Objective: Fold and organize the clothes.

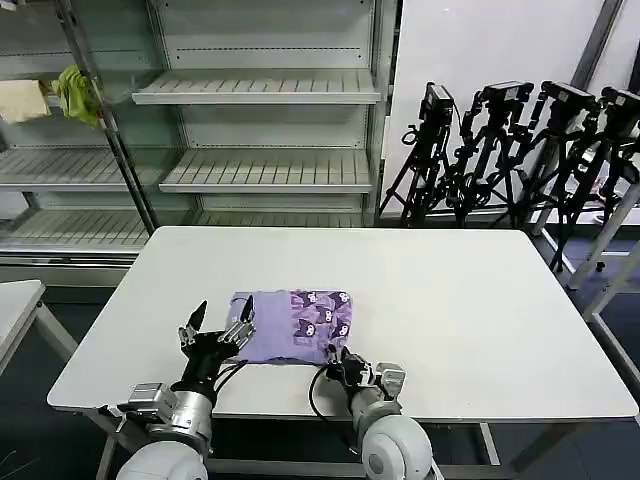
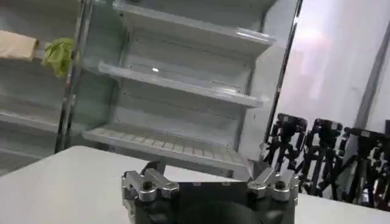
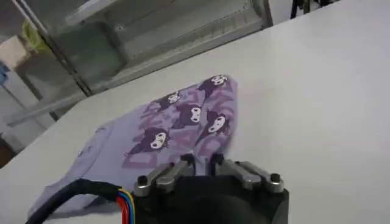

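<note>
Left gripper [image 1: 216,322] fingers spread wide, holding nothing, tips up, at the left edge of the folded lavender T-shirt with dark purple print [image 1: 293,325]. Right gripper [image 1: 338,357] fingers closed, pinching the shirt's front edge. Shirt sits near the front of the white rectangular table [image 1: 450,300], long axis left-right. Open tabletop to the right and behind.
</note>
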Robot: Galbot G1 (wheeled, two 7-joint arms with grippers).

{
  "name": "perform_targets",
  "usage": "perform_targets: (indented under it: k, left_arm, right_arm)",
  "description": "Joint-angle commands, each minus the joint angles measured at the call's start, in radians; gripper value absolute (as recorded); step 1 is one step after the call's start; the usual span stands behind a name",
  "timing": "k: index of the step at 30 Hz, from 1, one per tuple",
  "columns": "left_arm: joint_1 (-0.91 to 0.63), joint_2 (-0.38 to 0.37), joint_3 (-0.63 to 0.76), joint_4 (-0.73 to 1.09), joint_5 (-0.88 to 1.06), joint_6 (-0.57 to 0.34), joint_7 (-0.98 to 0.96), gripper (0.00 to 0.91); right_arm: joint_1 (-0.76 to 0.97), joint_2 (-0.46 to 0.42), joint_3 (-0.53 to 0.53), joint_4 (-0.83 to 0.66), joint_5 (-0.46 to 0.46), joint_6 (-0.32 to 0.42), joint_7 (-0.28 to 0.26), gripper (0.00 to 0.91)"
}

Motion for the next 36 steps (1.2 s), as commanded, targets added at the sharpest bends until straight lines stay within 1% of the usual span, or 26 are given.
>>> perform_targets:
  k: [1,9,20,25,28,36]
  left_arm:
    - [0.000,-0.002,0.000,0.001,0.001,0.001,0.001,0.907]
    - [-0.007,-0.012,0.009,0.008,0.004,0.001,0.002,0.907]
    - [-0.016,-0.024,0.028,0.010,0.005,-0.001,0.003,0.907]
    - [-0.026,-0.031,0.036,0.012,0.005,0.000,0.003,0.907]
    - [-0.026,-0.032,0.040,0.014,0.005,-0.001,0.003,0.907]
    - [-0.028,-0.034,0.042,0.011,0.003,-0.001,0.003,0.907]
  right_arm:
    - [-0.003,-0.036,0.007,0.035,-0.032,0.010,-0.015,0.000]
    - [-0.034,-0.110,0.056,0.105,-0.039,0.007,-0.023,0.000]
    - [-0.115,-0.258,0.186,0.224,-0.007,-0.009,-0.013,0.000]
    - [-0.139,-0.308,0.229,0.246,-0.002,-0.009,-0.010,0.000]
    - [-0.148,-0.324,0.243,0.250,-0.003,-0.008,-0.003,0.000]
    - [-0.156,-0.332,0.256,0.255,-0.014,-0.014,0.007,0.000]
